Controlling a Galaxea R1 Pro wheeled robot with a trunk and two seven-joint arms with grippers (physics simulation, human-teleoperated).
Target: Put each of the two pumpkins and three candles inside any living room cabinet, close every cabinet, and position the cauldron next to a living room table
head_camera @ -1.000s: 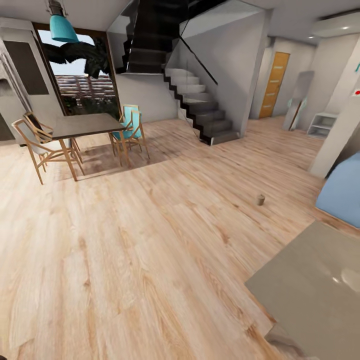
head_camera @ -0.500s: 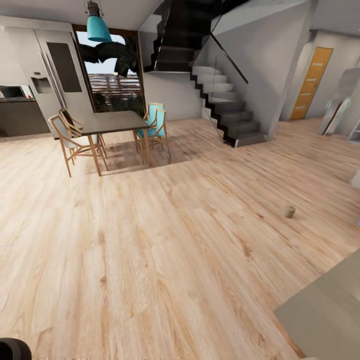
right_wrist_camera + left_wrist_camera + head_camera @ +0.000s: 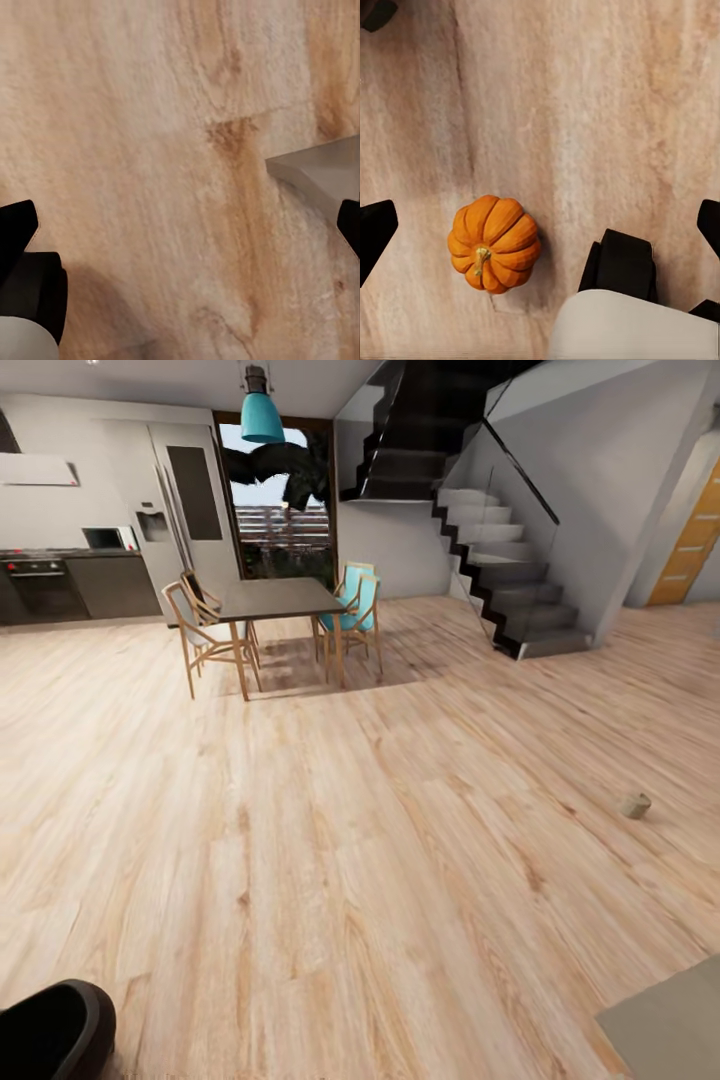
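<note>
Wood floor (image 3: 330,860), open-plan room: candle (image 3: 635,805) standing far right, cauldron (image 3: 50,1035) at near left, pumpkin (image 3: 493,243) upright under left gripper (image 3: 540,225); left and right gripper (image 3: 180,225) jaws wide apart, empty.

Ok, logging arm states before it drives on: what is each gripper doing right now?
Left gripper: open, holding nothing; a pumpkin lies on the floor beneath it.
Right gripper: open, empty, over bare floor.
</note>
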